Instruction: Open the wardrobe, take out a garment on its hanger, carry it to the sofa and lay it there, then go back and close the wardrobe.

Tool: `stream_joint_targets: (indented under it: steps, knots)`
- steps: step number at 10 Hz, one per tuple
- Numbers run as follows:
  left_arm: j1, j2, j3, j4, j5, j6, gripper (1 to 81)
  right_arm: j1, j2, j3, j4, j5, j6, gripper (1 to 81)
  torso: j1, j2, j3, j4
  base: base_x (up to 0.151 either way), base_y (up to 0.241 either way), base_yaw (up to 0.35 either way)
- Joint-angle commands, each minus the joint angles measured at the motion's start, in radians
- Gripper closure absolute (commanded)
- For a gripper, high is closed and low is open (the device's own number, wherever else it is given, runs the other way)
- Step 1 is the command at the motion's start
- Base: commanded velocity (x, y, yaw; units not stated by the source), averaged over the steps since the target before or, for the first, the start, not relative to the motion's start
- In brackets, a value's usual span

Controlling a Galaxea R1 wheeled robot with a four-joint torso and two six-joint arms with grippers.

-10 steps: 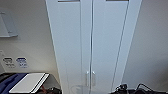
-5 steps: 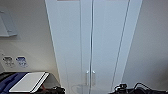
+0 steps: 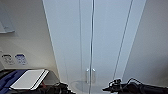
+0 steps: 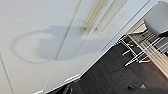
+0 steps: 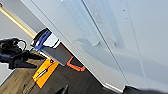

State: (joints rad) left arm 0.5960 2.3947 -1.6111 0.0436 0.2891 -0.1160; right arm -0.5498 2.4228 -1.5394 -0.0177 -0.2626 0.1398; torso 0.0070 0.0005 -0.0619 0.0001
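You are facing the wardrobe (image 3: pixel 92 37), doors shut. Its handles (image 3: pixel 90 75) are sitting just left of the right pincer (image 3: pixel 113 86). Both pincers are empty.

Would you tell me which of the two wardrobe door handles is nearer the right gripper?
The handle just right of the seam between the closed wardrobe doors; the right gripper hangs low on that side, while its twin sits beyond the seam.

white board (image 3: pixel 29 79) left | orange case (image 5: pixel 45 72) on dark floor (image 4: pixel 110 75)
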Motion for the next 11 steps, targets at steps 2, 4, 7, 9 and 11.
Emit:
stream_joint_targets:
  steps: [2, 4, 7, 9, 11]
  knots:
    - [-0.21, 0.054, -0.053, -0.025, 0.042, -0.013, 1.0, 0.201, 0.067, -0.054, -0.001, -0.024, 0.0, 1.0, 0.0, -0.001, 0.0, 0.0, 0.0, 0.0, 0.0]
    - [-0.238, 0.112, -0.119, -0.024, 0.048, -0.028, 1.0, 0.222, 0.118, -0.12, 0.002, -0.024, 0.0, 1.0, 0.0, -0.001, 0.0, 0.0, 0.0, 0.0, 0.0]
    - [-0.276, 0.198, -0.222, -0.024, 0.064, -0.03, 1.0, 0.25, 0.186, -0.235, 0.013, -0.021, 0.009, 1.0, 0.0, -0.001, -0.001, 0.0, 0.0, 0.0, 0.0]
    - [-0.29, 0.244, -0.267, -0.024, 0.081, -0.03, 1.0, 0.277, 0.221, -0.267, 0.012, -0.021, 0.029, 1.0, 0.001, -0.001, -0.001, 0.0, 0.0, 0.0, 0.0]
    - [-0.293, 0.275, -0.299, -0.025, 0.079, -0.03, 1.0, 0.293, 0.247, -0.283, 0.012, -0.006, 0.056, 1.0, 0.001, -0.001, -0.001, 0.0, 0.0, 0.0, 0.0]
